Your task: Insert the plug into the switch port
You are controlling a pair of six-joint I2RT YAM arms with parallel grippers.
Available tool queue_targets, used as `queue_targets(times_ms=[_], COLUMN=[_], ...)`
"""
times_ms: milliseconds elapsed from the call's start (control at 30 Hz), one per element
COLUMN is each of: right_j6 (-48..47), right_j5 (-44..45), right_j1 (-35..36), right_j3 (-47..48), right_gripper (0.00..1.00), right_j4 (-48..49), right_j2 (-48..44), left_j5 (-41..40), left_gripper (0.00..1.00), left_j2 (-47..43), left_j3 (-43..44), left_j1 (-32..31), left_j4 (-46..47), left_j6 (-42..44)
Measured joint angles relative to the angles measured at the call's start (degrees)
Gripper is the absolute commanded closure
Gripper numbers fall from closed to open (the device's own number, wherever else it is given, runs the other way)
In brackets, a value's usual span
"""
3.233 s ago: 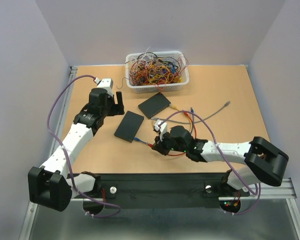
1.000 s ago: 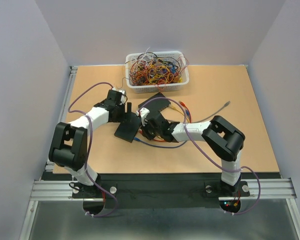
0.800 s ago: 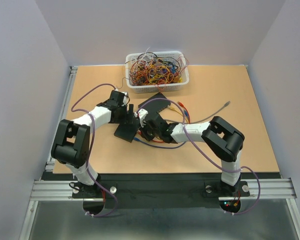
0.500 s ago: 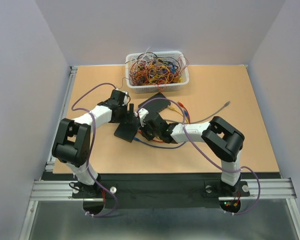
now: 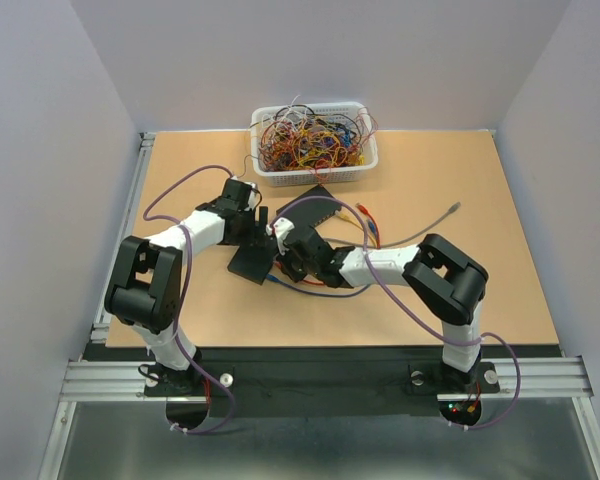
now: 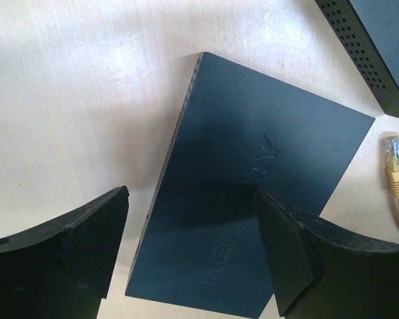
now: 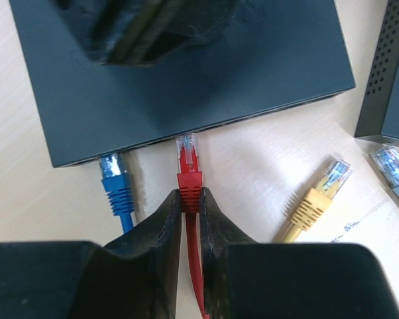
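Note:
In the right wrist view my right gripper [image 7: 190, 196] is shut on the ribbed boot of a red plug [image 7: 188, 163]. Its clear tip reaches the near edge of the flat black switch [image 7: 186, 73], where the switch port [image 7: 209, 128] openings lie in shadow. I cannot tell if the tip is inside. A blue plug [image 7: 113, 174] sits in that edge to the left. My left gripper [image 6: 189, 229] is open and straddles the same switch [image 6: 253, 199], one finger [image 6: 86, 246] beside its long edge. From above, both grippers [image 5: 260, 228] [image 5: 283, 255] meet at the switch [image 5: 248, 263].
A second black switch [image 5: 315, 205] lies just behind, with loose yellow [image 7: 317, 197] and grey [image 7: 391, 166] plugs between the two boxes. A white basket [image 5: 315, 140] of tangled wires stands at the back. Cables trail right across the table [image 5: 450, 300].
Since the earliest frame both arms have come in to the near switch, the right one bringing the red plug. Over the last second the right gripper crept slightly toward the box edge.

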Motion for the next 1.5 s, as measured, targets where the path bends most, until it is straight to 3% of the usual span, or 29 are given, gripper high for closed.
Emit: queue_targets(times_ms=[567, 1500], right_j6=[-0.04, -4.59], right_j5=[3.04, 4.59], right_j1=[1.75, 2.29], right_j3=[0.0, -4.02], right_gripper=[1.0, 0.99], right_j4=[0.42, 9.16], right_j2=[-0.02, 0.35], left_j5=[1.18, 5.97], left_gripper=[0.12, 0.14], left_j2=[0.24, 0.48], left_j3=[0.11, -0.83], left_j1=[-0.35, 0.26], left_j4=[0.26, 2.4], left_j6=[-0.28, 0.15])
